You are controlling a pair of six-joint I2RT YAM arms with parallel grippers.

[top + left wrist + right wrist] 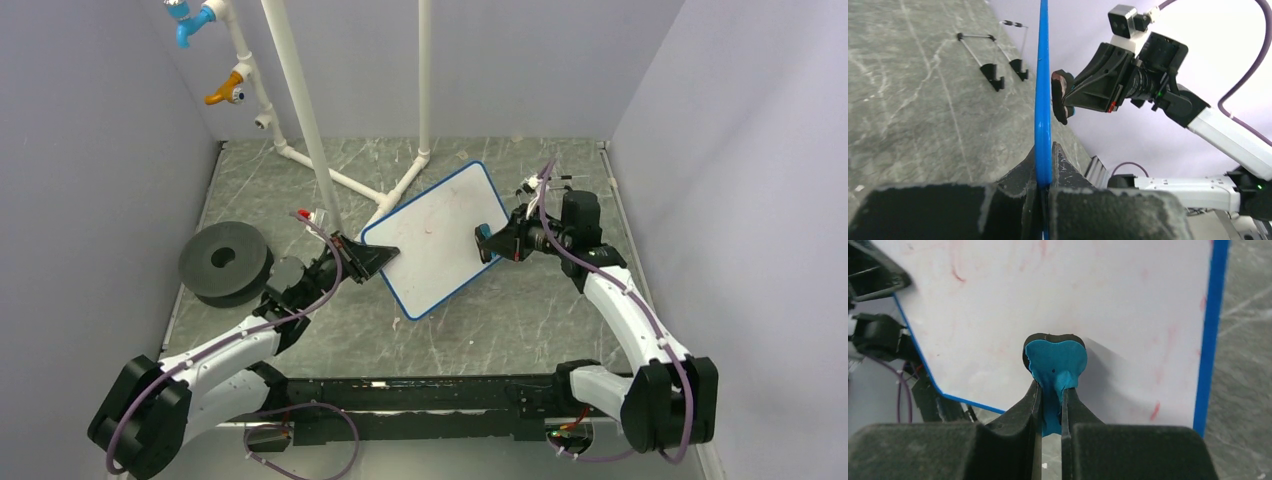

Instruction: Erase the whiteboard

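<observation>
The whiteboard (432, 240), white with a blue rim, is tilted up off the table. My left gripper (383, 256) is shut on its left edge; in the left wrist view the rim (1042, 100) runs edge-on between the jaws of that gripper (1046, 172). My right gripper (492, 243) is shut on a blue eraser (1055, 362) with a black pad, which is held tilted just off the board face (1088, 295). Faint pink smears and a few short red marks (1154, 411) show on the board. The eraser (1060, 97) is over the board's right side.
A black foam ring (225, 260) lies at the left. A white pipe frame (305, 120) with coloured taps stands at the back. A thin black wire easel (993, 67) lies on the table to the right of the board. Grey walls close in the sides.
</observation>
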